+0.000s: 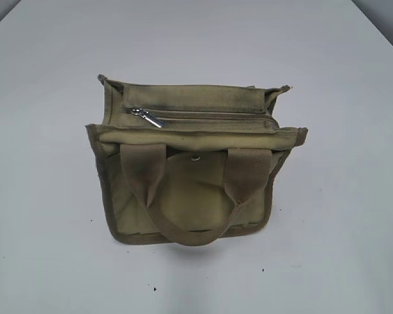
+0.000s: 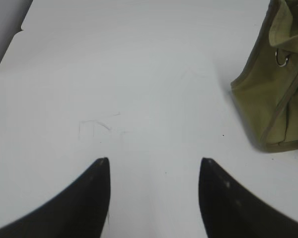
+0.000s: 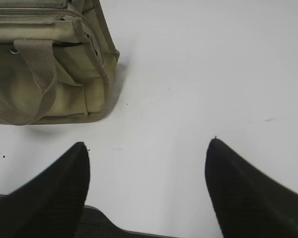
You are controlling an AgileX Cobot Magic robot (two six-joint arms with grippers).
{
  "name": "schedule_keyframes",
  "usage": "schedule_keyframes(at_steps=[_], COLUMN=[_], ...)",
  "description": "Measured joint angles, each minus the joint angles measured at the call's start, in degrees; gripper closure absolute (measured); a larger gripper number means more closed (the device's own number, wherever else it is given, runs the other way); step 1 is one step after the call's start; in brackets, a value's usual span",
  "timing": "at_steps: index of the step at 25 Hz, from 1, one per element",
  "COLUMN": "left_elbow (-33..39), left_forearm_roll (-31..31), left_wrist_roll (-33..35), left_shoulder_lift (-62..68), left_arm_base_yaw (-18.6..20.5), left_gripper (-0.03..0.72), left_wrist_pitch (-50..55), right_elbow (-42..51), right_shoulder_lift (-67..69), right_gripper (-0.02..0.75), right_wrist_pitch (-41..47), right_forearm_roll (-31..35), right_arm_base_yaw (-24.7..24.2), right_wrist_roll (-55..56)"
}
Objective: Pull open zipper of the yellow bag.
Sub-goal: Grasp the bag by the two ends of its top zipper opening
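Left gripper (image 2: 154, 166) spread wide, nothing held, over bare white table (image 2: 139, 74); yellow bag (image 2: 273, 99) ahead, off to its right. Right gripper (image 3: 148, 148) likewise gaping, empty; bag ahead-left. Zipper (image 1: 203, 118) shut along bag top, silver pull tab (image 1: 149, 118) at left end.

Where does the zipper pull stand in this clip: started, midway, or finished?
Not started. Done: nothing; the zipper on the yellow bag looks closed, its silver pull tab at the left end. In hand: nothing; the left end effector and right end effector are open over bare table. Left: the whole pull.
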Motion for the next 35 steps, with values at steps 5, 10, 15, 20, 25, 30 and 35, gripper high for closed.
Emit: schedule_keyframes(at_steps=[5,10,15,20,25,30,35], left_elbow=[0.0,0.0,0.0,0.0,0.0,0.0,0.0], left_forearm_roll=[0.0,0.0,0.0,0.0,0.0,0.0,0.0], left_wrist_roll=[0.0,0.0,0.0,0.0,0.0,0.0,0.0], left_shoulder_lift=[0.0,0.0,0.0,0.0,0.0,0.0,0.0], left_arm_base_yaw=[0.0,0.0,0.0,0.0,0.0,0.0,0.0], left_gripper=[0.252,0.252,0.252,0.252,0.252,0.252,0.252], left_wrist_pitch=[0.0,0.0,0.0,0.0,0.0,0.0,0.0], right_elbow=[0.0,0.0,0.0,0.0,0.0,0.0,0.0], right_shoulder_lift=[0.0,0.0,0.0,0.0,0.0,0.0,0.0], right_gripper=[0.177,0.177,0.177,0.177,0.177,0.177,0.177], right_wrist_pitch=[0.0,0.0,0.0,0.0,0.0,0.0,0.0], right_forearm_roll=[0.0,0.0,0.0,0.0,0.0,0.0,0.1], right_arm_base_yaw=[0.0,0.0,0.0,0.0,0.0,0.0,0.0], right_wrist_roll=[0.0,0.0,0.0,0.0,0.0,0.0,0.0])
